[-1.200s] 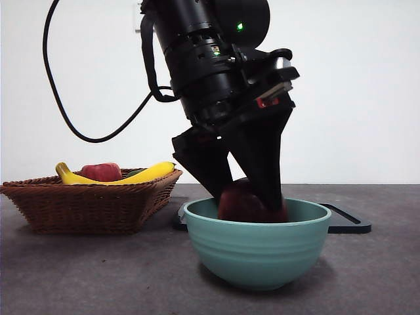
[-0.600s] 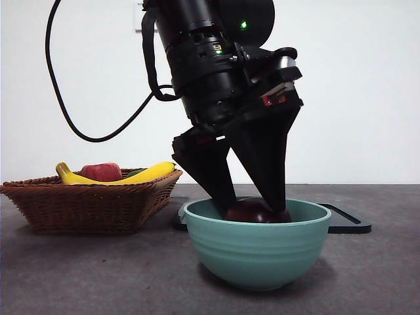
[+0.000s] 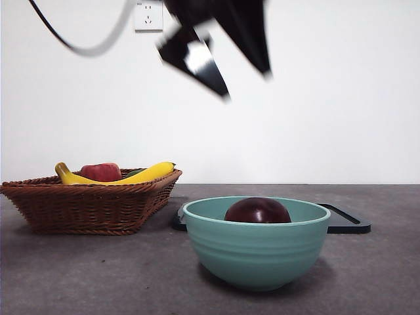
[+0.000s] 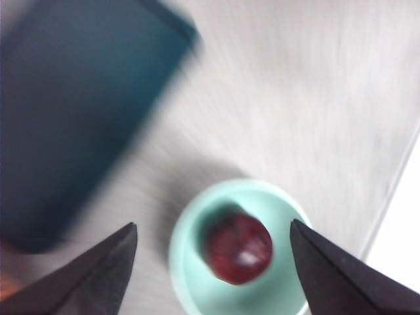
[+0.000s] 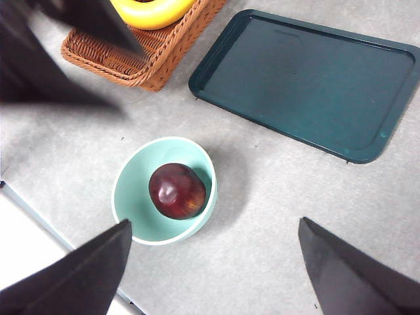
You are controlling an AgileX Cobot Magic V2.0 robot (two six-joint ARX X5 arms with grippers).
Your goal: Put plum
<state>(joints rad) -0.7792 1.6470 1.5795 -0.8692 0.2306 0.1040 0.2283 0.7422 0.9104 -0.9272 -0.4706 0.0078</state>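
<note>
Plum [image 3: 258, 210] inside teal bowl [image 3: 256, 252], left gripper [image 3: 243, 82] open overhead

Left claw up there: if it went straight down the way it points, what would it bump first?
Probably the round dark purple plum. The left claw is open and points down at it, lying in the teal bowl. The blur makes depth uncertain.

- A teal bowl [image 3: 256, 248] with ribbed sides stands on the grey table [image 3: 79, 275], nearest the front camera.
- A woven wicker basket [image 3: 88, 202] sits to one side of the bowl, holding a yellow banana [image 3: 146, 173] and a red fruit [image 3: 101, 172].
- A dark green tray [image 5: 308, 82] lies flat behind the bowl, just beside the basket.
- A white wall socket [image 3: 148, 14] is mounted high on the wall.
</note>
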